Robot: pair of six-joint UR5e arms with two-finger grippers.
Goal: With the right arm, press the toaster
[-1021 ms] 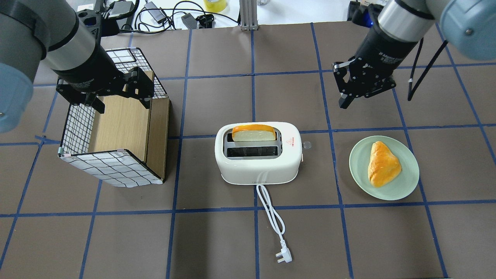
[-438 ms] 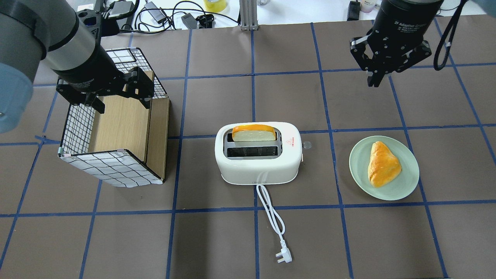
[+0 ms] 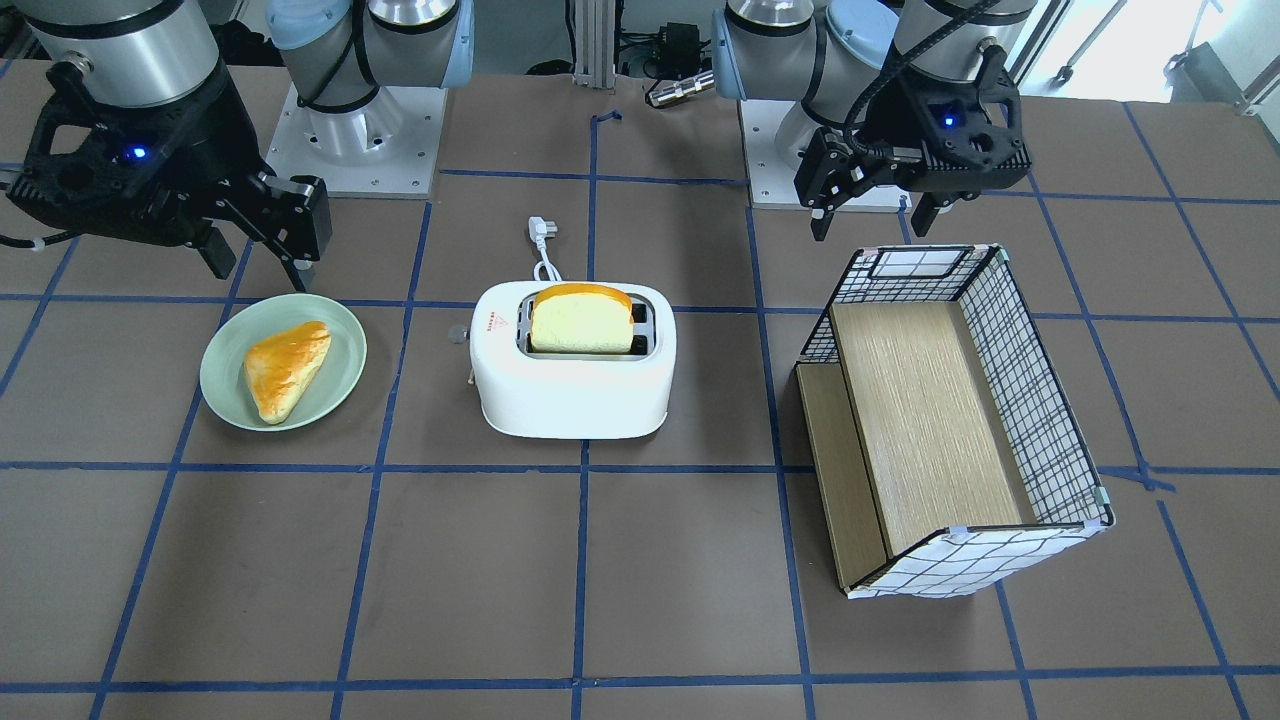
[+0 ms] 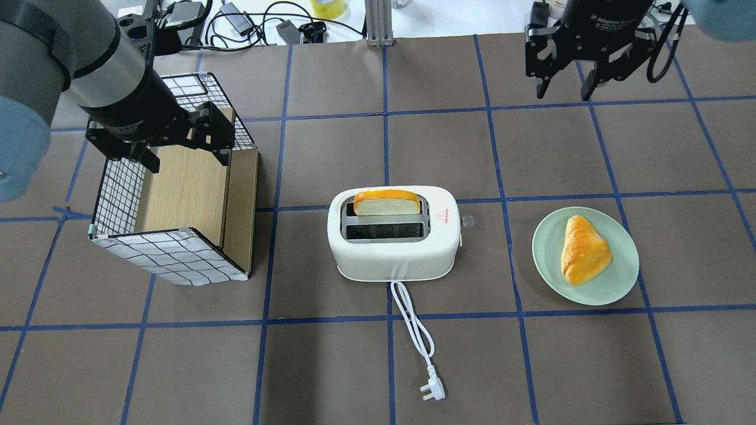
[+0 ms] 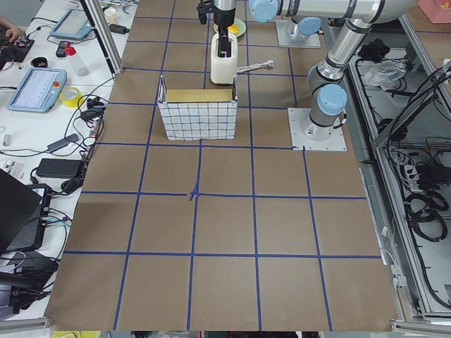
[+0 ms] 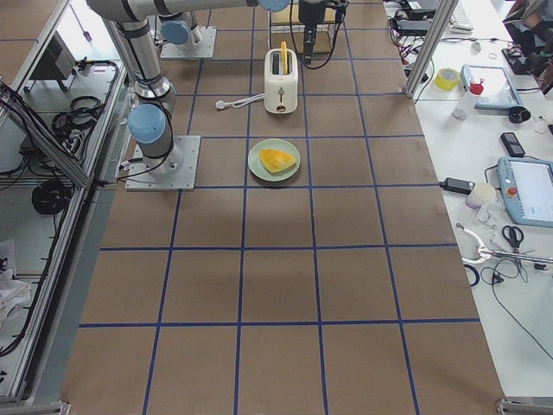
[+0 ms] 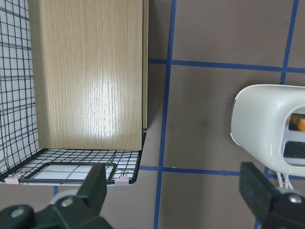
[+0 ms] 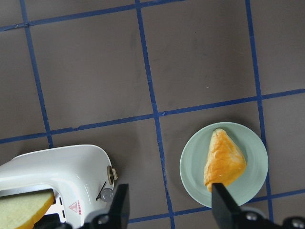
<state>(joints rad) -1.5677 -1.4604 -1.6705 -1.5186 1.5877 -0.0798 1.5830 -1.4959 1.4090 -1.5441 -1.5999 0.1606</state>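
Beyond the toaster [image 4: 393, 248], off toward its plate side, my right gripper [image 4: 561, 94] hangs with jaws spread and nothing between them. A second ago it was nearer the toaster; it has since pulled away and turned. I judge the press not yet made, since the bread slice [image 4: 387, 202] stands tall out of the toaster's far slot. On the toaster's other side my left gripper [image 4: 186, 156], also spread wide, hovers over the grid box [image 4: 177, 254]. I count one toaster with two slots, one slice, one plate [image 4: 543, 248] bearing one pastry [image 4: 583, 249], one box, one cord [image 4: 413, 319] with one plug [image 4: 432, 391], and two grippers.
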